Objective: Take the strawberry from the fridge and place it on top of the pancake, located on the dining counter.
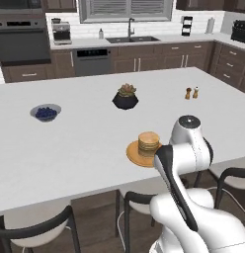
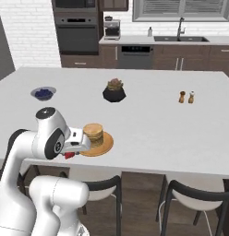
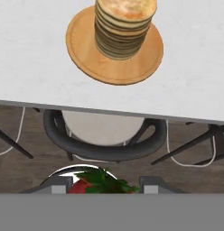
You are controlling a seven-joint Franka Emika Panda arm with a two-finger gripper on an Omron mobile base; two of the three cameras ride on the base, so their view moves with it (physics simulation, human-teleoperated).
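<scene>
Strawberry (image 3: 86, 185), a tiny red fruit with a green leafy cap, sits clamped between the two small dark finger tips of the gripper (image 3: 104, 187) at six o'clock in the hand view, so the fingers are clenched on it and it travels with the hand. That hand hangs off the near edge of the large flat white dining counter (image 1: 70, 143), above a dark curved stool (image 3: 105, 149), probably because the arm has to come in over the edge before reaching the plate. Ahead, at twelve o'clock from the fingers, stands the small stack of golden-brown round pancakes (image 3: 125, 25) on its flat round orange-brown plate (image 3: 86, 58), close to the counter's rim and so within easy reach. In the right base view the red fruit (image 2: 69, 155) peeks out at seven o'clock of the pancake stack (image 2: 93, 132), apart from it. Judging by this, carrying is nearly done and placing on top is not yet done; the hand must rise and go forward.
</scene>
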